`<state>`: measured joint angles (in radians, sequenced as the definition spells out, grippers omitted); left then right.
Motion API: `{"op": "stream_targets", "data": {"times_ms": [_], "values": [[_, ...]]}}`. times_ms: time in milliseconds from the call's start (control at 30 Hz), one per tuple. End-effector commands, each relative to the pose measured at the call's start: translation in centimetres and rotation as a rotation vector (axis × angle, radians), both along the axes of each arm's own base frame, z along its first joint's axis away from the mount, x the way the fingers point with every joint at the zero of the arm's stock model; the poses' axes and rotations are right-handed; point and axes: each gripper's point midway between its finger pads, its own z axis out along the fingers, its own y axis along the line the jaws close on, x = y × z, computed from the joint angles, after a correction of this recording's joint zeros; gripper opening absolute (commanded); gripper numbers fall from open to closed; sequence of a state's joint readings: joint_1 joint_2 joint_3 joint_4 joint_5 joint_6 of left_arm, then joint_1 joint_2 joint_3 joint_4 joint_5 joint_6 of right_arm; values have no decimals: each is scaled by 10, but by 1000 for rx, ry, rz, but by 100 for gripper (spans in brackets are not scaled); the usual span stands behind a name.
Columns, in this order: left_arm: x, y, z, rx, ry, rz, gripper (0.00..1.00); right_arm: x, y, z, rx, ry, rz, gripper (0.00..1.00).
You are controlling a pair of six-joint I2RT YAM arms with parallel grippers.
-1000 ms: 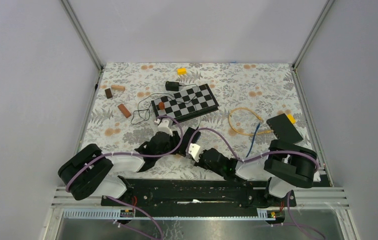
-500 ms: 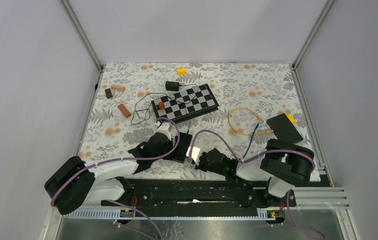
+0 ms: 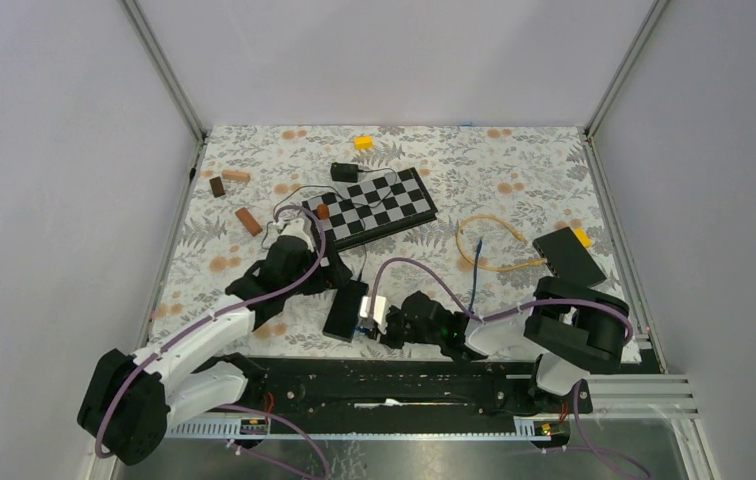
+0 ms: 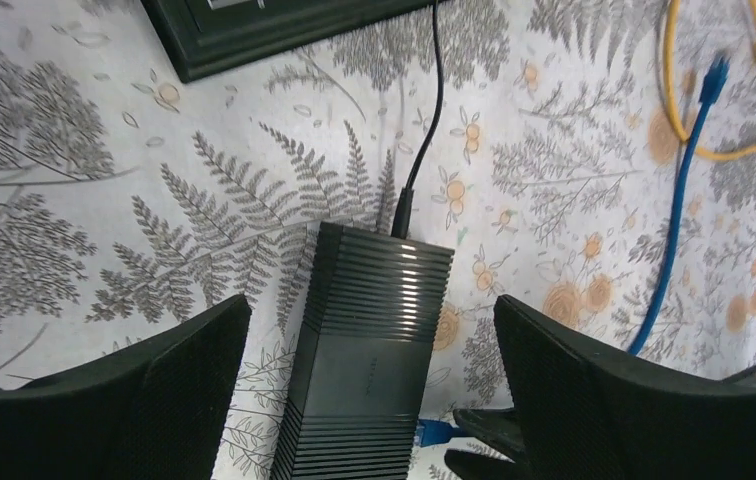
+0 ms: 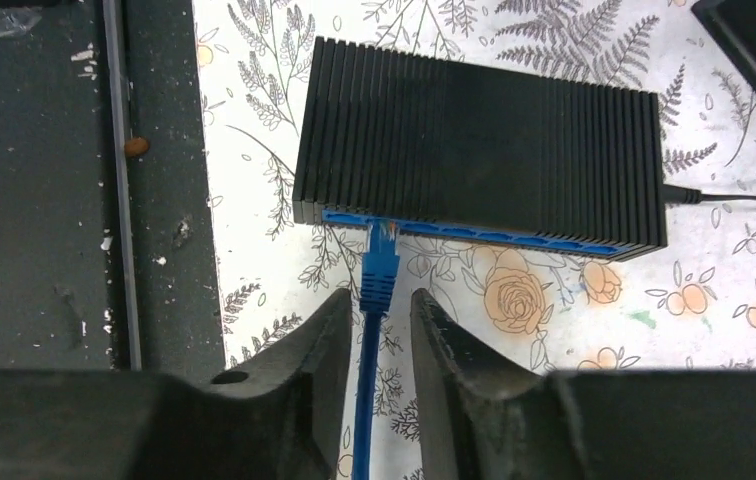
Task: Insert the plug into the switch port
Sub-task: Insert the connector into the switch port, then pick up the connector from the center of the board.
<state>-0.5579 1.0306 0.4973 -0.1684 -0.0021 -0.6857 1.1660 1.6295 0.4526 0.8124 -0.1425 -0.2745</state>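
The black ribbed switch [image 3: 345,308] lies on the floral cloth near the front edge. In the right wrist view the switch [image 5: 479,140] shows its blue port row, and the blue plug [image 5: 381,265] has its tip in that row near the left end. My right gripper [image 5: 381,297] straddles the blue cable just behind the plug, its jaws slightly apart, with a thin gap on each side. It shows in the top view [image 3: 368,320] beside the switch. My left gripper [image 4: 369,305] is wide open and empty, hovering above the switch [image 4: 369,360]. It shows in the top view [image 3: 316,278].
A chessboard [image 3: 369,205] and a black adapter [image 3: 344,172] with a thin wire lie behind the switch. A second black box [image 3: 569,255] with a yellow cable [image 3: 489,245] sits at the right. Wooden blocks [image 3: 247,220] lie at the left. The black base rail [image 5: 44,200] runs close by the switch.
My left gripper has let go of the switch and risen above it. My right gripper has moved left to the switch's port face, following the switch, which has shifted left and nearer.
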Motion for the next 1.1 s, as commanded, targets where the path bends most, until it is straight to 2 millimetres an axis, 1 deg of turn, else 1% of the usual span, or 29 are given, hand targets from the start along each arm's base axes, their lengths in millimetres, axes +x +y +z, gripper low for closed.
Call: {"op": "stream_targets", "data": {"times_ms": [0,33,167,233,300,400,500,600,633,667,700,767,900,967,1067], "values": [[19,12,29,25,-69,73,93,8,16,40,88,-7,-36,39],[21,13,31,29,-74,72,93,10,14,43,82,0,-50,42],[28,13,37,45,-88,66,93,25,-1,61,97,45,-169,48],[31,14,39,46,-95,75,93,39,-12,72,122,75,-260,52],[34,14,41,38,-101,82,93,62,-28,83,147,101,-403,54],[37,12,42,25,-101,91,93,105,-62,95,173,180,-668,56],[39,8,42,23,-89,87,93,145,-102,107,192,213,-905,59],[42,7,43,29,-80,80,93,174,-137,122,251,266,-1075,61],[43,7,44,34,-83,77,93,181,-149,124,270,289,-1123,61],[43,7,45,37,-86,74,93,191,-168,126,285,305,-1193,62],[44,7,46,40,-89,74,93,196,-179,128,298,321,-1249,64],[45,8,49,43,-99,77,94,210,-214,127,311,353,-1396,65],[46,8,51,46,-104,68,94,214,-273,106,290,471,-1645,67],[45,8,51,54,-104,60,94,214,-291,96,295,512,-1723,67],[45,8,52,61,-103,52,94,213,-310,84,269,517,-1792,69]]}}
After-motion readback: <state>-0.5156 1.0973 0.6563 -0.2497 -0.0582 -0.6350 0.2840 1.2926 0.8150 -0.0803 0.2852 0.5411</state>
